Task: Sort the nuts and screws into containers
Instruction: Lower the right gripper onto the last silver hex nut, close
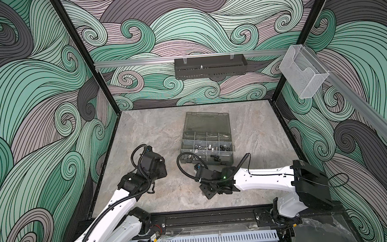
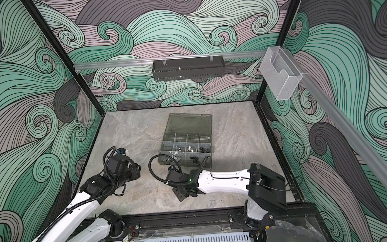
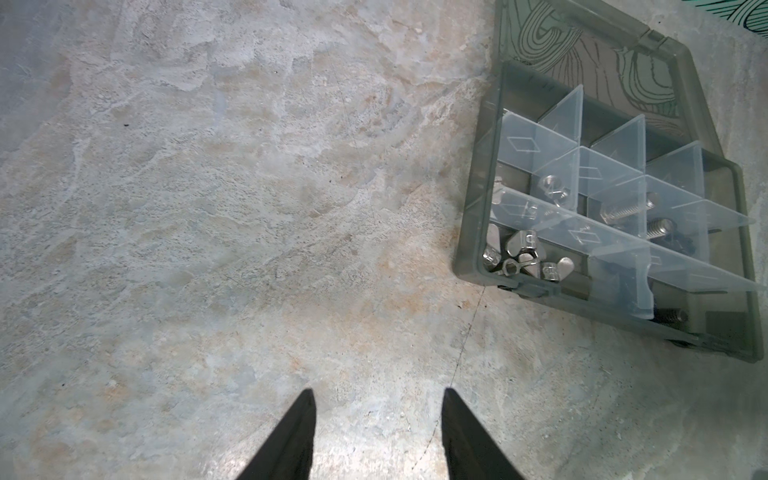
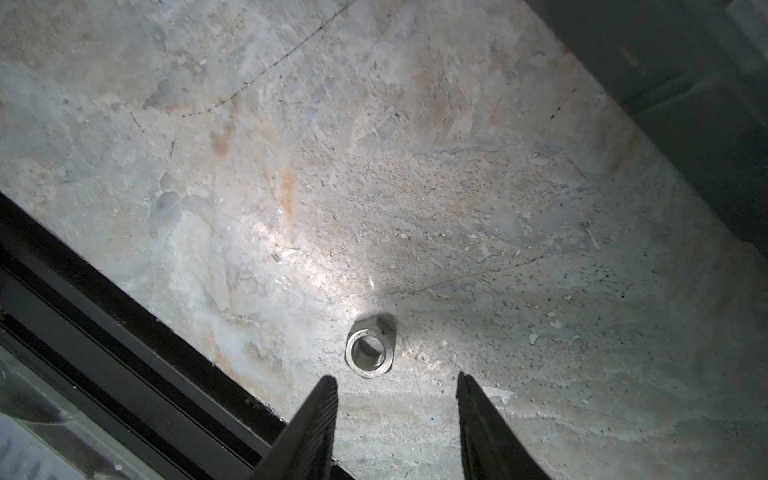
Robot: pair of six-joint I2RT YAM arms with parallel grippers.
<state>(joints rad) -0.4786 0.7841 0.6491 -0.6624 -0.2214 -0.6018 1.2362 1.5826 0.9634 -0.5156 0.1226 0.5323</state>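
Silver nut (image 4: pixel 370 353) just beyond right jaws, parted and empty, left jaws parted, empty too

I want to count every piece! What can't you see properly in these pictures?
Silver nut: both top views; the right arm seems to cover it.
Organizer case contents: top views; too small to count, right arm covers the near corner.
Case's end: left wrist view; cut off by the picture's edge.

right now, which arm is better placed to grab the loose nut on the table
Right. The nut lies just ahead of the open right gripper; the left gripper, also open, has only bare table ahead of it.
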